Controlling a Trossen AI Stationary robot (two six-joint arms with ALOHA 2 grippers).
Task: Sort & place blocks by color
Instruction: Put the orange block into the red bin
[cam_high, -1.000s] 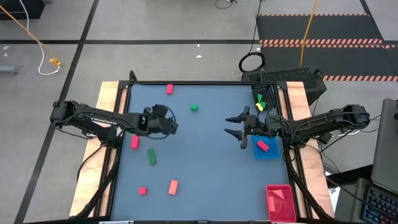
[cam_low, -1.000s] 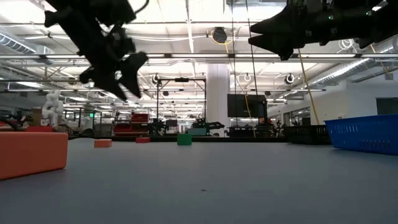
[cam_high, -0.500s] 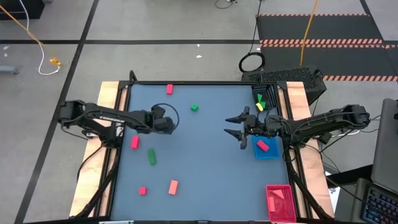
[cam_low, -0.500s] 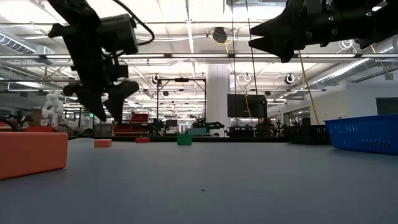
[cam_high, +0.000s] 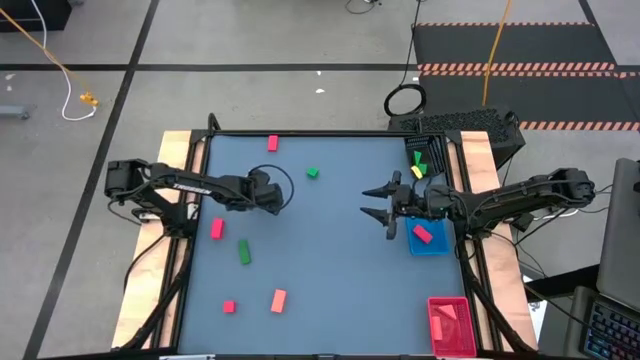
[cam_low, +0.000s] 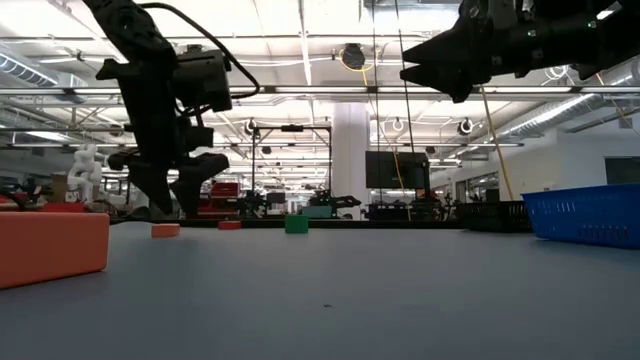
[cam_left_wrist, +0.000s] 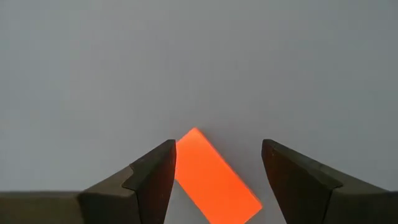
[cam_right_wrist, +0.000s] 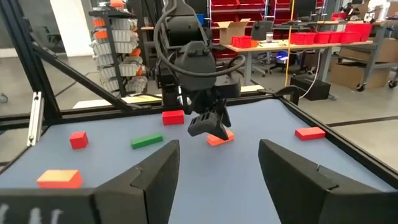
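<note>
Over the surface's left half, the left tool is hovering, fingers apart, straddling a salmon-pink block lying below; the right tool is waiting open, raised mid-surface.

My blocks lie scattered flat on the grey table: a red bar at the far edge, a green cube, a red bar beside a green bar. Near the front sit a small red cube and a salmon bar. Another red piece rests in the blue tray.
</note>
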